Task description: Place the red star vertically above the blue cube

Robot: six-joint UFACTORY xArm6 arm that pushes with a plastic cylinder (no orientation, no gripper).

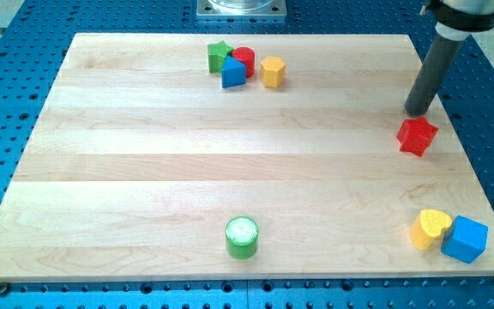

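We read no writing anywhere. At twelve o'clock on the board [127,172] huddle a green star [219,55], blue block [233,73], red cylinder [244,59] and yellow hexagon [272,71]. A green cylinder [242,237] sits at six. At three, our rod leans down, its top cut off; my tip [417,112] rests just above the red star [417,136]. At five, a yellow heart [430,228] touches the blue cube [465,239].

My tip [417,112] sits low on the board at 3 o'clock, the dark rod leaning up toward 1 o'clock.
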